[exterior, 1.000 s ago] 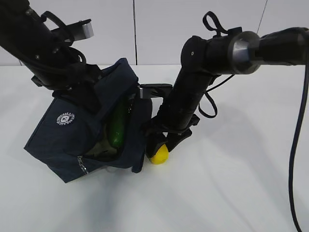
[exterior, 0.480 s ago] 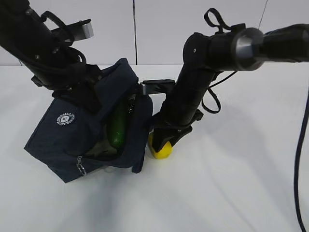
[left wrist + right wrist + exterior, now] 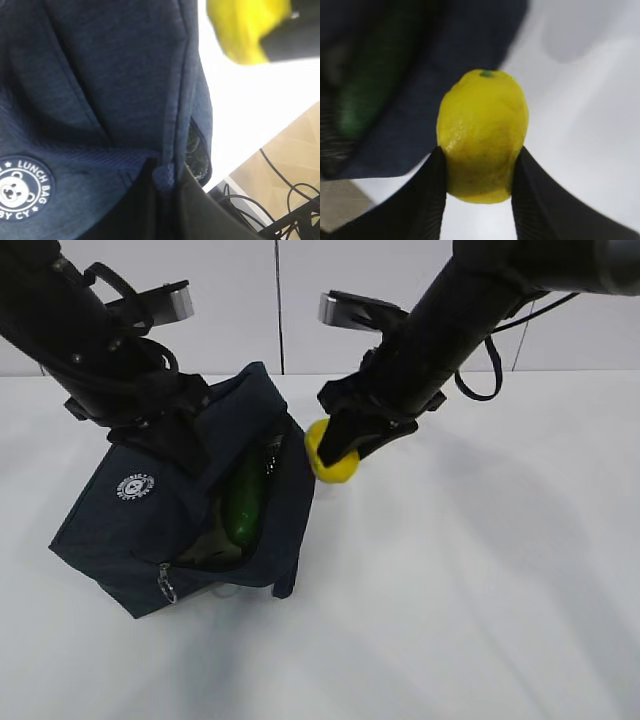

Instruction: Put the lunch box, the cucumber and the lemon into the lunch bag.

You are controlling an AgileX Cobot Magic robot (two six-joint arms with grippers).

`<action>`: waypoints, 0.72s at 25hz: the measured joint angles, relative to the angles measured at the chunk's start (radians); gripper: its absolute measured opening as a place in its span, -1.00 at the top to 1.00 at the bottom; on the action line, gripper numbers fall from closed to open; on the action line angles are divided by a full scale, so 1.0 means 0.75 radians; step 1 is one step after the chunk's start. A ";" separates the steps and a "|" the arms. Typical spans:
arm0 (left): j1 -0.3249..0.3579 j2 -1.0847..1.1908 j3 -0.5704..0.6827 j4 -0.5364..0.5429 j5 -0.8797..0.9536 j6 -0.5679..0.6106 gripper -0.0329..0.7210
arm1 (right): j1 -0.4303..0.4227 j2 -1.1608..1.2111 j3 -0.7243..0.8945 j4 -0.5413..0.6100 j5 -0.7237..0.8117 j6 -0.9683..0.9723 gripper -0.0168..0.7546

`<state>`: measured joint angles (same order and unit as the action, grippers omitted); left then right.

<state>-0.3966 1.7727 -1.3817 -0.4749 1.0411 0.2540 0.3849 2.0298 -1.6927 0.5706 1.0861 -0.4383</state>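
The lemon (image 3: 333, 462) is bright yellow and oval, with a small green nub at one tip and a slightly dimpled skin. It hangs in the air, clamped at its lower half between the two black fingers (image 3: 422, 200) of the right gripper (image 3: 345, 452), just beside the upper right edge of the bag (image 3: 150, 530) and clear of the table (image 3: 480, 590). In the left wrist view it shows as a blurred yellow shape at the top, partly behind a black finger.

The bag is dark navy fabric, boxy, tilted on the table with its zippered opening facing right and gaping. A round white logo (image 3: 135, 486) sits on its side; close up it reads LUNCH BAG around a bear face. A metal ring pull (image 3: 167, 591) hangs at the lower front corner. Inside, the cucumber (image 3: 243, 502) stands nearly upright, dark green and smooth, and below it shows a pale green lid that may be the box (image 3: 205, 548).

The left gripper (image 3: 162, 200) is pinched tight on a fold of the bag's fabric at the top edge, holding that side up.

The table is plain white and matte, with soft shadows from the arms. Behind it stands a white panelled wall (image 3: 300, 300) with a dark vertical seam. In the left wrist view, past the table edge, lie a pale wood-pattern floor (image 3: 295, 145) and black cables (image 3: 285, 200)
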 joint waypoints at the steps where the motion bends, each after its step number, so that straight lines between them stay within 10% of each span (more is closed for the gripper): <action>1: 0.000 0.000 0.000 -0.002 0.000 0.000 0.88 | 0.000 0.000 0.000 0.076 0.011 -0.035 0.23; 18: 0.005 -0.011 0.000 -0.081 -0.004 0.000 0.88 | 0.063 0.178 0.000 0.582 0.047 -0.295 0.21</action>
<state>-0.3932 1.7644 -1.3817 -0.5355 1.0381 0.2540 0.4322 2.1633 -1.6927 1.0073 1.1216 -0.6597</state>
